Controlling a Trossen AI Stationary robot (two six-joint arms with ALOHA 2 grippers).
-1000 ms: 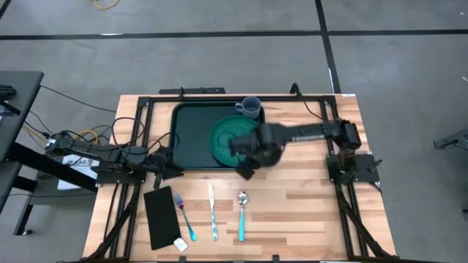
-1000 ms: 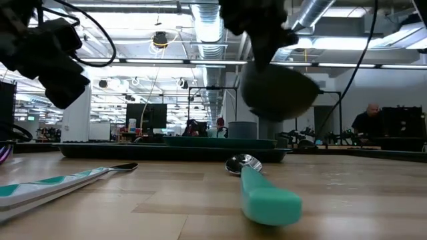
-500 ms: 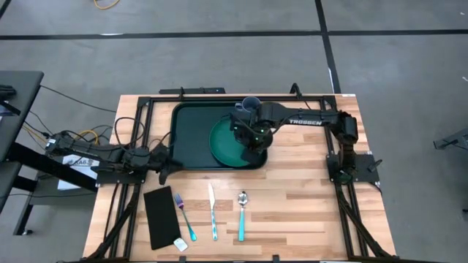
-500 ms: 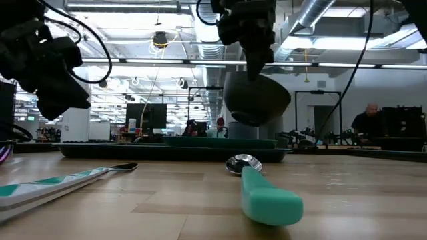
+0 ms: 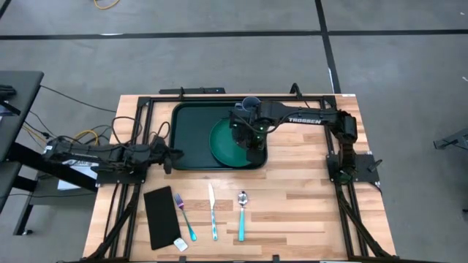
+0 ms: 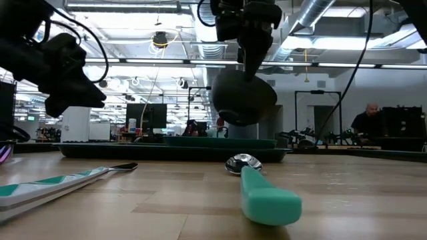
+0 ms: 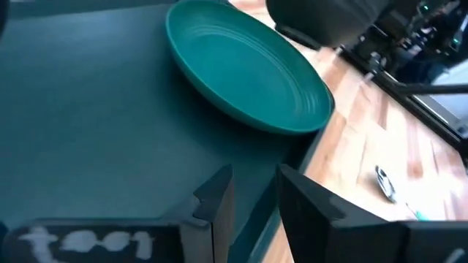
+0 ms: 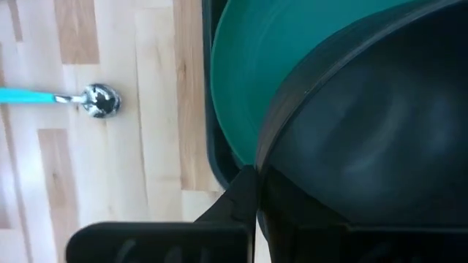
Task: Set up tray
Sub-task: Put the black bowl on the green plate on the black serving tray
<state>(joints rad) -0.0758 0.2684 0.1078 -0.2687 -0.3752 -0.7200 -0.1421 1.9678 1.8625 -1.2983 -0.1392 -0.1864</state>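
Note:
The dark green tray (image 5: pixel 191 135) lies on the table's far half, with the round green plate (image 5: pixel 225 144) on its right part and a grey mug (image 5: pixel 251 104) by its far right corner. My right gripper (image 5: pixel 248 131) hovers over the plate's right side, shut on a dark bowl (image 6: pixel 243 100). My left gripper (image 7: pixel 252 191) is open at the tray's near left corner (image 5: pixel 175 162). In the left wrist view its fingers stand on either side of the tray's raised rim (image 7: pixel 296 157); whether they touch it, I cannot tell. My right gripper holds the dark bowl by its rim (image 8: pixel 257 169), one finger inside and one outside, coming from above and pointing down. The bowl hangs tilted below the fingers, lifted clear above the green plate (image 6: pixel 220 141).
On the near half of the wood lie a black napkin (image 5: pixel 161 217), a fork (image 5: pixel 184 218), a knife (image 5: pixel 213 212) and a teal-handled spoon (image 5: pixel 242 215), with a small white piece (image 5: pixel 180 245) near the napkin. Black frame rails run along the table's sides.
My right gripper has carried the bowl a little toward the table's far side, over the plate, at about the same height. My left gripper has moved toward the table's far side, up to the tray's near left corner.

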